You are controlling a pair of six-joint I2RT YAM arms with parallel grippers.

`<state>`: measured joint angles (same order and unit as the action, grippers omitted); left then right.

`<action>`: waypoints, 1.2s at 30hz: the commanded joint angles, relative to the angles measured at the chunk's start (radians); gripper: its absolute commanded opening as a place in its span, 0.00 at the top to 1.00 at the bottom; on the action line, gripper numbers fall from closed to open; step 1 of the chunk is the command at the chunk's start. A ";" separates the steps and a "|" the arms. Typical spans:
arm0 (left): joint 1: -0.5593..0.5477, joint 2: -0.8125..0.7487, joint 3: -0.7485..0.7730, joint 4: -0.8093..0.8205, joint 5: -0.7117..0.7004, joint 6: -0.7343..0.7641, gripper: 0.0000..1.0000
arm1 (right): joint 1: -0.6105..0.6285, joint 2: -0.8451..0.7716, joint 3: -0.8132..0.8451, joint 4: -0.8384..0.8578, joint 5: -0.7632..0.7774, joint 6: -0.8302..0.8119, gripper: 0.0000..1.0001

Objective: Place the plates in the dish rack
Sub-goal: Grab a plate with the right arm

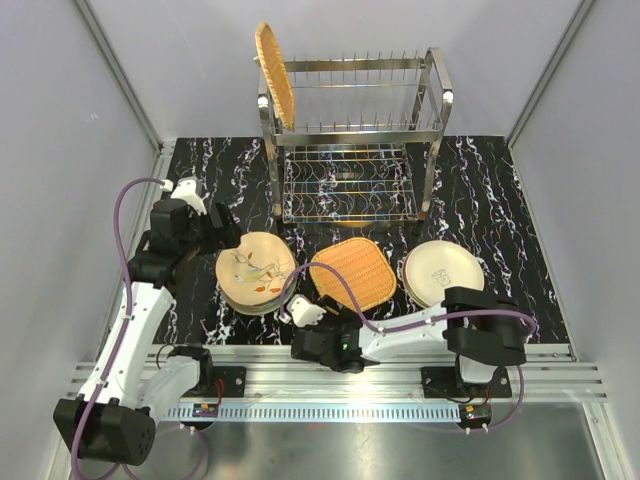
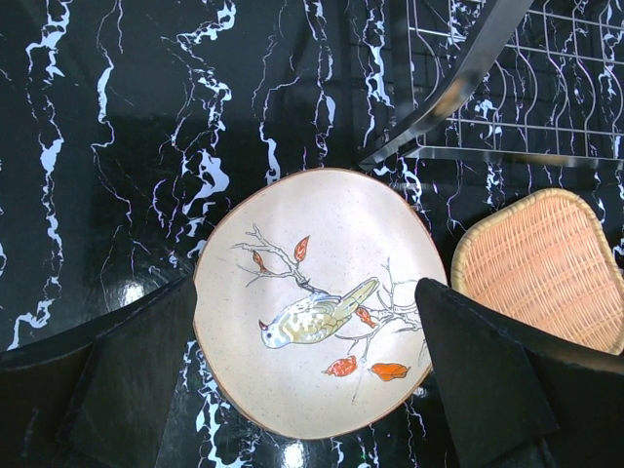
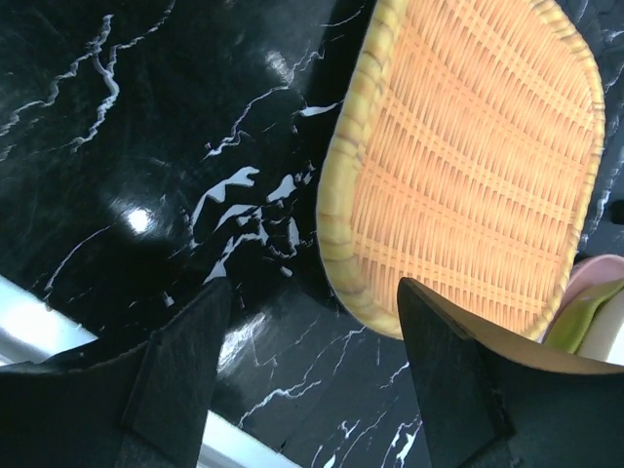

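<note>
One orange woven plate (image 1: pixel 274 72) stands on edge in the dish rack (image 1: pixel 352 140), doesn't it?

Yes, at the far left end of the top tier, leaning between the tines. Every other slot I can see is bare wire.

Where are the other plates?

On the black marble table (image 1: pixel 500 200), in a row in front of the rack. The bird plate (image 2: pixel 317 302) lies on the left, a second woven plate (image 3: pixel 468 166) in the middle, and a cream plate (image 1: pixel 442 270) on the right. The bird plate and the cream plate each seem to top a small stack. In the right wrist view a pink-edged plate (image 3: pixel 595 278) and a pale green plate (image 3: pixel 585 317) peek out past the woven one.

What about the left gripper (image 2: pixel 304 292)?

Its jaws are spread as wide as they go, and it hangs over the bird plate. Both fingers are well above the plate, near its back left edge. It holds nothing; the pads do not touch the rim.

And the right gripper (image 3: pixel 312 288)?

Its jaws are parted too, with nothing held. It sits low over the table at the near left edge of the second woven plate. Marble and a corner of the woven rim show between its fingers (image 3: pixel 180 370), and the rest of the rim lies just ahead of them.
</note>
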<state>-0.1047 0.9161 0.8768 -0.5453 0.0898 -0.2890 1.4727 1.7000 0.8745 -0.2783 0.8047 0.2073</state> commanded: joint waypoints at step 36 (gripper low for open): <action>0.022 0.004 0.037 0.031 0.084 -0.012 0.01 | -0.097 0.176 0.205 -0.107 0.082 0.049 0.91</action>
<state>-0.0895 0.9237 0.8768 -0.5449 0.1467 -0.2958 1.3434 1.9015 1.0294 -0.3683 0.9226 0.2230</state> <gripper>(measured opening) 0.988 0.292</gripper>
